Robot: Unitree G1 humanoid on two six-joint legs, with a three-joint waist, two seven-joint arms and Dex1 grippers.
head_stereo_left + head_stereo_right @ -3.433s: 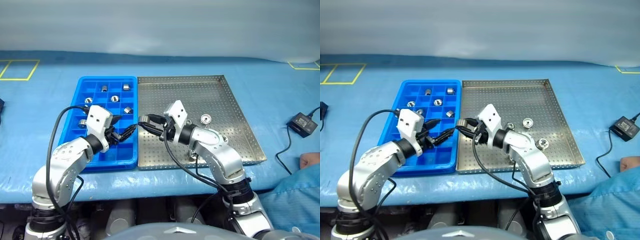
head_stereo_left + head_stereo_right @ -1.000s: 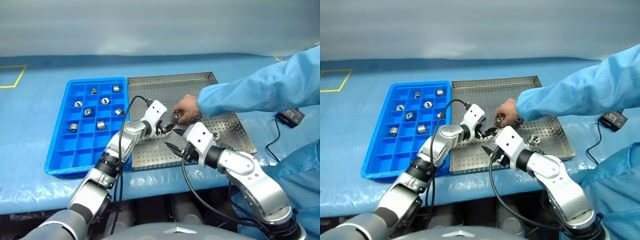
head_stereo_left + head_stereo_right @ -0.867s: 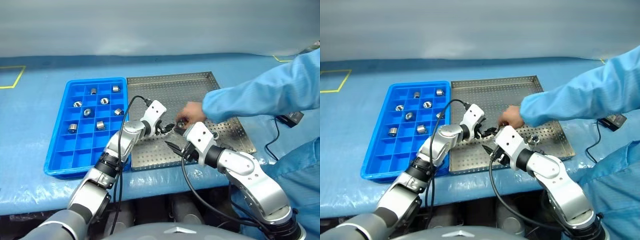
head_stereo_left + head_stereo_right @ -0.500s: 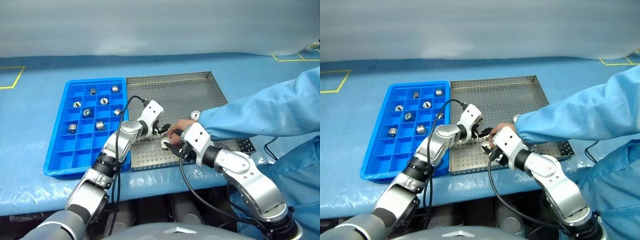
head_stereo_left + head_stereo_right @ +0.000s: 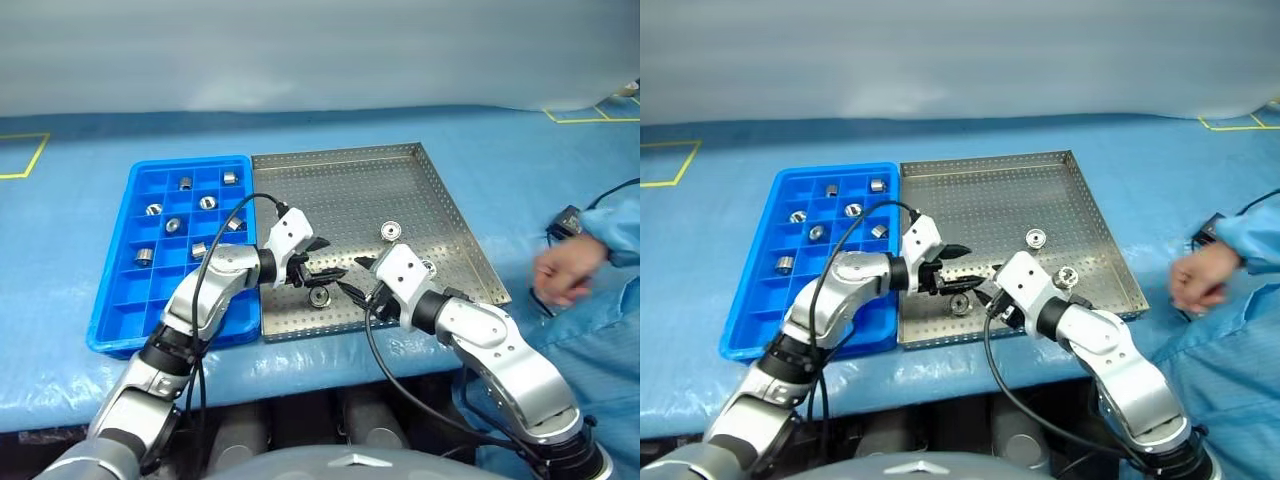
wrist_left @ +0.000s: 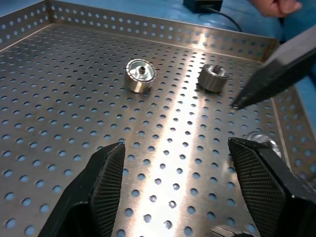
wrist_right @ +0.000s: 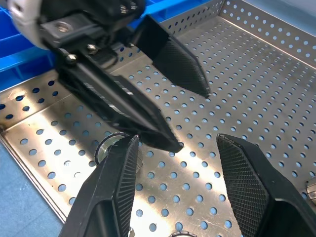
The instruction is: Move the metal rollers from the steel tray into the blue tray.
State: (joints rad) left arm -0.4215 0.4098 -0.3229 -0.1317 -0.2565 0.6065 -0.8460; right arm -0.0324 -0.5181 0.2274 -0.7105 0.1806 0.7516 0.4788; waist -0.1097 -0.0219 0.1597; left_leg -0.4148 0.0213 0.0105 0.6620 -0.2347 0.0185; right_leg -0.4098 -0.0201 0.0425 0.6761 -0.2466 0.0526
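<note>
Desk (image 5: 60, 230) under a blue cover carries everything, and a person's hand (image 5: 562, 270) in a blue sleeve hangs over its right edge beside a small black box with a cable (image 5: 567, 219).

Next in size, the steel tray (image 5: 345, 175) lies at the middle of the desk, its perforated floor mostly bare. The blue tray (image 5: 115, 310) lies just beside it on the left, rim against rim, and holds eight metal rollers in its far compartments, one to a cell, among them one (image 5: 146, 257) in the left column and one (image 5: 230, 178) at the far end.

Both arms reach in over the near part of the steel tray. The left pincer (image 5: 318, 259) points right, its two black fingers spread wide with nothing between them, above the tray floor. The right pincer (image 5: 357, 278) points left toward it, its fingers parted too and holding nothing; the two sets of fingertips come close together without a visible touch.

Four rollers remain in the steel tray. One (image 5: 320, 296) lies on the floor directly beneath the meeting fingertips, near the tray's front rim. Another (image 5: 390, 231) lies flat farther back, toward the right. A third (image 6: 213, 78) lies near the right rim, beside the right arm's wrist.
</note>
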